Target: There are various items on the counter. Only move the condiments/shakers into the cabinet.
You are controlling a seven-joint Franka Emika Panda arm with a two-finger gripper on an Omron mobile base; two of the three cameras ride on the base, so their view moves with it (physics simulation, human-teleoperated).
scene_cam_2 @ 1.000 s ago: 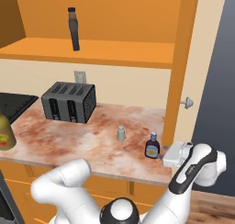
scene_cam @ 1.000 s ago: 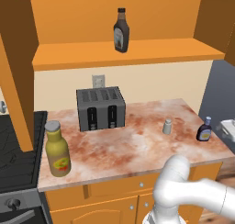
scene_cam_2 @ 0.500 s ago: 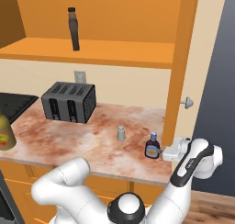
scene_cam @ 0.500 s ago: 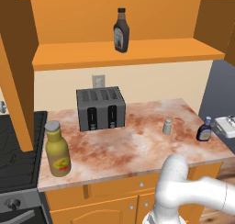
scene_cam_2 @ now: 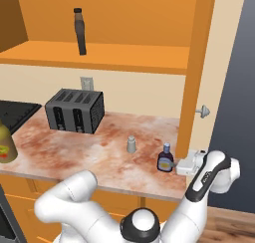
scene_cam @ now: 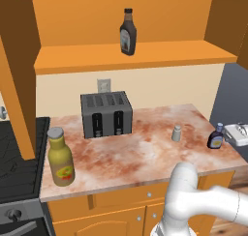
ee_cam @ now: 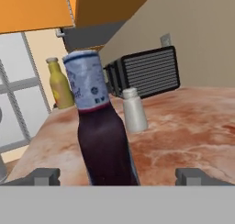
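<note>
Left base view: brown squeeze bottle [scene_cam: 128, 31] upright on the cabinet shelf [scene_cam: 145, 56]. Small dark bottle [scene_cam: 215, 136] near the bench [scene_cam: 121, 157] right edge, grey shaker [scene_cam: 177, 132] just beside it; toaster [scene_cam: 106, 114] toward the back edge.

Right base view: tool [scene_cam_2: 187, 164] level with the small dark bottle, at the right edge.

Hand view: tool fingers [ee_cam: 41, 176] spread wide, the small dark bottle between them, not pinched.
</note>
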